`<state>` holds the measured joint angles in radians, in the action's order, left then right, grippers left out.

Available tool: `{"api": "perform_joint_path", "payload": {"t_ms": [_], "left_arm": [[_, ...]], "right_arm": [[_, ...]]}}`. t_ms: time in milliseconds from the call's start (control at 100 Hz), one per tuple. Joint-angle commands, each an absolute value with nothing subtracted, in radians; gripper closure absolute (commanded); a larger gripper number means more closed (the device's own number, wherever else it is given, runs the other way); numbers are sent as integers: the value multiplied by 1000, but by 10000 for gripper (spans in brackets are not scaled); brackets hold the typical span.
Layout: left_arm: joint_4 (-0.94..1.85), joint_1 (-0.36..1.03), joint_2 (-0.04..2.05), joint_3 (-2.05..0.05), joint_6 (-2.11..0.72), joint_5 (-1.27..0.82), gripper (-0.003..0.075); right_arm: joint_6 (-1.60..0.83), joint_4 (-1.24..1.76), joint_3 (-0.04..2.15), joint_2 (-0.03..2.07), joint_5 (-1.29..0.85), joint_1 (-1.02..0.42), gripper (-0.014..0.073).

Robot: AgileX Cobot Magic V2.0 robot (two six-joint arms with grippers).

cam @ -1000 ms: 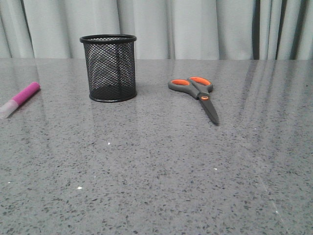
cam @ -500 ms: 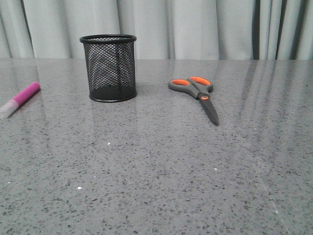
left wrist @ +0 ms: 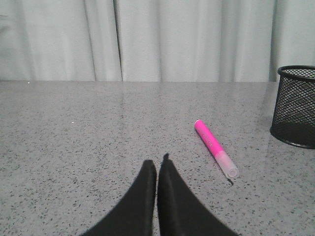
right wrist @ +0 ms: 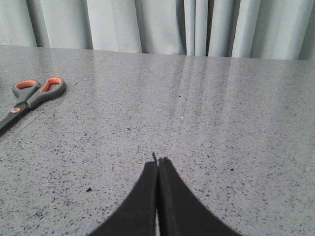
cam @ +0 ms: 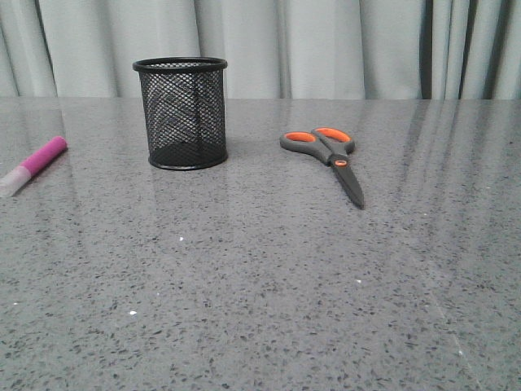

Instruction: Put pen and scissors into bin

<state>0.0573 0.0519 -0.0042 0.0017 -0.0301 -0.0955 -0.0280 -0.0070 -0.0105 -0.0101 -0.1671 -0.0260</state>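
Note:
The black mesh bin (cam: 181, 112) stands upright on the grey table, left of centre. The pink pen (cam: 32, 165) lies at the table's far left; in the left wrist view the pen (left wrist: 215, 147) lies ahead and to one side of my shut, empty left gripper (left wrist: 157, 162), with the bin (left wrist: 295, 113) beyond it. The grey and orange scissors (cam: 330, 157) lie closed to the right of the bin. In the right wrist view the scissors (right wrist: 29, 98) lie far off to the side of my shut, empty right gripper (right wrist: 157, 162). Neither gripper shows in the front view.
A pale curtain (cam: 326, 49) hangs behind the table's far edge. The speckled grey tabletop (cam: 260, 285) stretches across the whole view.

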Motion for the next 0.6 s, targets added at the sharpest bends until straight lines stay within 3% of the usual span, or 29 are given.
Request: {"api": "perform_joint_path", "payload": {"t_ms": [0, 590], "left_arm": [[90, 59, -29, 25, -23, -15, 742], [408, 59, -29, 25, -23, 5, 742]], "right_arm": [[-34, -15, -27, -29, -78, -20, 667], [-31, 275, -27, -29, 13, -20, 667]]}}
